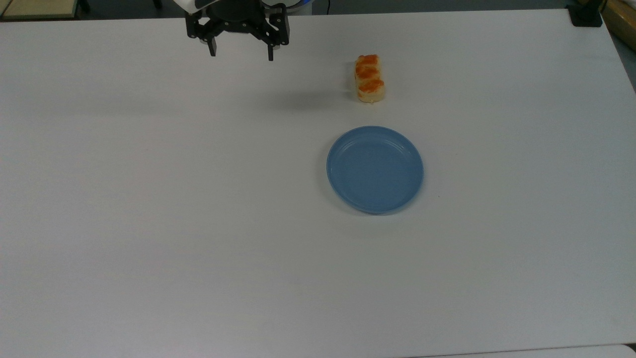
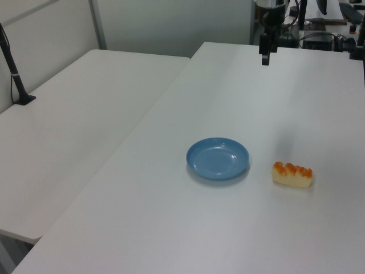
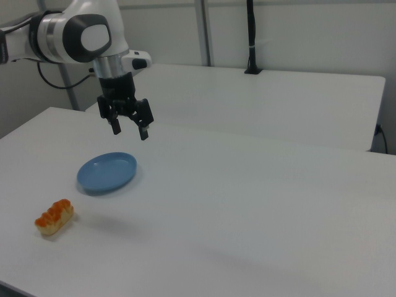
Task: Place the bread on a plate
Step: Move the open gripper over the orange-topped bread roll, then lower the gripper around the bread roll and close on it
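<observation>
Gripper: spread, empty, raised above table, well apart from bread.
Bread: flat on table, near plate, not touching.
Plate: bare.
Approach advice: centre over loaf, close fingers across its short width, descend straight.

The robot's gripper is at the top of the top view, a bit left of the middle. Its two black fingers point down and are spread wide apart, with nothing between them. In the right view the white arm reaches in from the upper left.
</observation>
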Action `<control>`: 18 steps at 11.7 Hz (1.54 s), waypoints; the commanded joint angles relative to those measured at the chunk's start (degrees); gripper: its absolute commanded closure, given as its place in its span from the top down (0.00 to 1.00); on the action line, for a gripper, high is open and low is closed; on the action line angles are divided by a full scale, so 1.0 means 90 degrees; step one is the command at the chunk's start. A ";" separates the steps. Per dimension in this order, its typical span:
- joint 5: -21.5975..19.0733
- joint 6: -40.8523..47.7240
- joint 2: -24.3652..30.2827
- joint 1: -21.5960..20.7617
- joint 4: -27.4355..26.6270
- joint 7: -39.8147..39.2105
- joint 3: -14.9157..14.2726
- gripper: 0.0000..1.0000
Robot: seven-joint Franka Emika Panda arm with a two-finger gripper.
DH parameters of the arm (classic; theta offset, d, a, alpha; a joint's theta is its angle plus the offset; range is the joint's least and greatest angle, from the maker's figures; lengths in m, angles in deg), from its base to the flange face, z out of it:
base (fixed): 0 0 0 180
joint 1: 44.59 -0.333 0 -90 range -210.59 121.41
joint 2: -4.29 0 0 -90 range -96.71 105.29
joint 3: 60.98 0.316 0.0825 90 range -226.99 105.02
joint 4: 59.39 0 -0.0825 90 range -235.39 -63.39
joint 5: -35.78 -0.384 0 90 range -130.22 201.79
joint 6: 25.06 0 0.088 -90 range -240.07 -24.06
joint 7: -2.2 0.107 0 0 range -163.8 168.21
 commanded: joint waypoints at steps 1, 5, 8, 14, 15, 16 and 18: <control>-0.0177 0.0149 0.0060 -0.0426 -0.0152 0.0326 -0.0089 1.00; -0.0177 0.0081 0.0303 -0.1021 -0.0716 0.0659 -0.0070 1.00; -0.0177 -0.0483 0.0362 -0.1491 -0.1438 0.1438 0.0240 1.00; -0.0167 -0.1530 0.0353 -0.1677 -0.2827 0.1773 0.1072 1.00; -0.0167 -0.1685 0.0353 -0.1686 -0.3012 0.1783 0.1092 1.00; -0.0167 -0.1793 0.0314 -0.1716 -0.3120 0.1773 0.1160 1.00; -0.0167 -0.1978 0.0255 -0.1832 -0.3286 0.1889 0.1190 1.00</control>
